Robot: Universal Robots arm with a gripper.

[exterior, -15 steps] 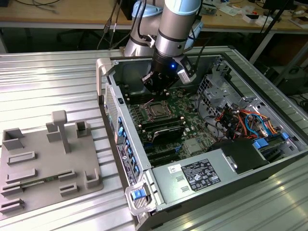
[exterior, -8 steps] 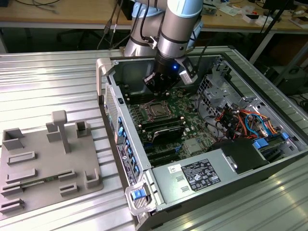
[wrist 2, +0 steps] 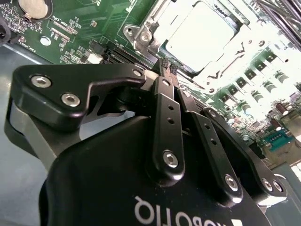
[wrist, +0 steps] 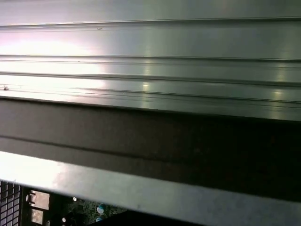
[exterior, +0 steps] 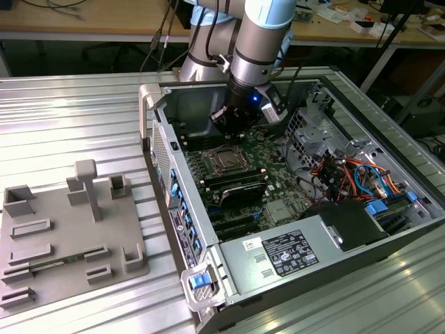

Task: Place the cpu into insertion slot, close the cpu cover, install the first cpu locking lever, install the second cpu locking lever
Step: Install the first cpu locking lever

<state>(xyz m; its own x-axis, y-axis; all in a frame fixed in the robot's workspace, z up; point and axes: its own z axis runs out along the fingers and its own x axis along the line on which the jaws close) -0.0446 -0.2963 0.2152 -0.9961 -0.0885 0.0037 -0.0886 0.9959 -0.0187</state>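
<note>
The cpu [wrist 2: 200, 35], a flat square chip with a bright silver top, lies in the insertion slot [exterior: 224, 161] on the green board inside the open computer case. The cpu cover [wrist 2: 229, 59], a silvery frame, lies flat around the chip. My gripper [wrist 2: 168, 67] hovers just beside the socket's edge, its two black fingers pressed together and holding nothing. In the exterior view, the gripper [exterior: 232, 131] hangs a little above the board, at the far side of the socket. Whether the locking levers are latched cannot be told.
Black memory slots [exterior: 236, 184] and a flat silver-grey heatsink [exterior: 278, 212] lie nearer the camera than the socket. Coloured cables [exterior: 348, 174] fill the case's right side, by the power supply [exterior: 292, 254]. A grey fixture tray [exterior: 69, 236] sits on the ribbed table [wrist: 150, 52].
</note>
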